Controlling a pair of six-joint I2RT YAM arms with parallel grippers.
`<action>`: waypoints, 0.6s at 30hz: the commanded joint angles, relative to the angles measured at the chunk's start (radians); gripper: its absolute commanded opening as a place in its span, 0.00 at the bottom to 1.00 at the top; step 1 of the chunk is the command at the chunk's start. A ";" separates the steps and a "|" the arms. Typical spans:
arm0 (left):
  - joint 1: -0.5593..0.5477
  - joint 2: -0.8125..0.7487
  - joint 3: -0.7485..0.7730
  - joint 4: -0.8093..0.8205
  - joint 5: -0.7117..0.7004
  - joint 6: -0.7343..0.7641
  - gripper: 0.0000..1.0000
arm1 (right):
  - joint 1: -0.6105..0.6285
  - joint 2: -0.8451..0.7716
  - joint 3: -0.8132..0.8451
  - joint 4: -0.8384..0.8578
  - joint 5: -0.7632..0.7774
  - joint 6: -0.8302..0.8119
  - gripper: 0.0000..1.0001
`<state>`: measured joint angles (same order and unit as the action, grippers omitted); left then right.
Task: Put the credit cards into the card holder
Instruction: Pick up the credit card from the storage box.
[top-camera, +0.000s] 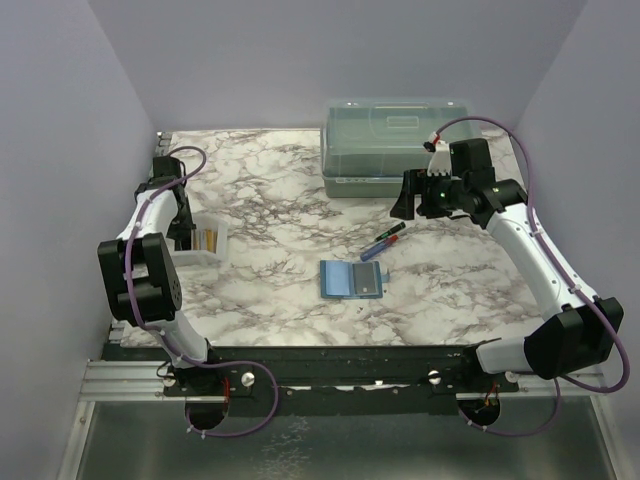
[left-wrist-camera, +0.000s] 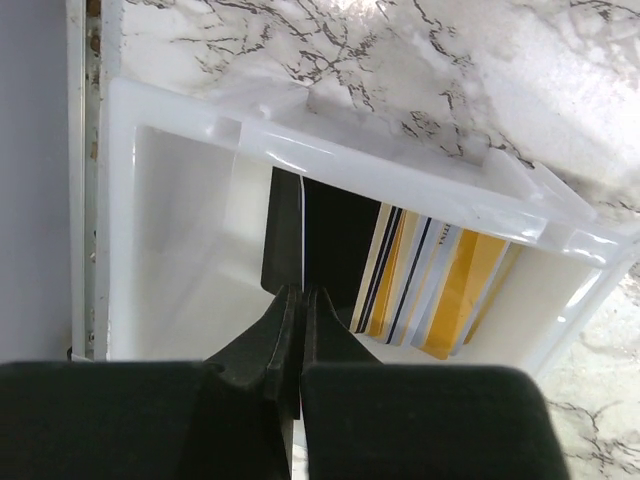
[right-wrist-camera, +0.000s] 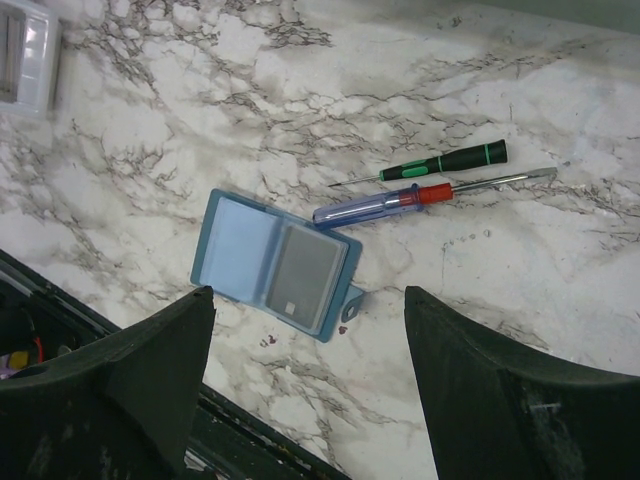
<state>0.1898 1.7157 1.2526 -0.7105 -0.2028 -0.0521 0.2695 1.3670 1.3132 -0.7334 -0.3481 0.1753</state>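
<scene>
1. At the left edge of the marble table (top-camera: 270, 190), the left gripper (top-camera: 187, 226) is down inside a small clear-white tray (top-camera: 218, 257).
2. From above, the arm hides that claw. Only the left wrist view shows its fingers (left-wrist-camera: 283, 318) pressed together, with a thin pale line running between them.
3. That line looks like one of the credit cards seen edge-on and clamped between the fingers, though the angle is too poor to be sure.
4. The same view shows the rest of the credit cards (left-wrist-camera: 440, 290) leaning in a fan just to the right of the fingers. They are whitish, with yellow bands and dark stripes, and they stand inside the tray's rim (left-wrist-camera: 400, 172). The top view shows them only as a small yellow smudge (top-camera: 205, 240).
5. Near the middle of the table, well apart from the tray, the teal-blue card holder (top-camera: 352, 280) lies open and flat.
6. The right wrist view shows the holder's two clear pockets (right-wrist-camera: 275, 262) and the small flap tab at its corner.
7. The right gripper (right-wrist-camera: 308, 291) hangs above the table with its jaws wide apart, holding nothing. In the top view it sits in front of a translucent lidded box (top-camera: 395, 145).
8. A green-handled screwdriver (right-wrist-camera: 440, 163) and a red-and-blue one (right-wrist-camera: 390, 203) lie side by side just beyond the holder.
</scene>
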 joint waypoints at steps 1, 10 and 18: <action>0.000 -0.038 -0.023 -0.042 -0.017 -0.011 0.00 | 0.011 -0.010 -0.014 0.006 0.015 0.003 0.79; 0.000 -0.081 0.020 -0.153 -0.130 -0.085 0.00 | 0.035 -0.011 -0.013 0.008 0.016 0.007 0.79; -0.038 -0.154 0.203 -0.243 -0.147 -0.172 0.00 | 0.094 -0.039 -0.064 0.001 -0.026 0.061 0.75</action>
<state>0.1825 1.6371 1.3514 -0.8917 -0.3122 -0.1612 0.3397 1.3643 1.2991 -0.7288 -0.3492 0.1932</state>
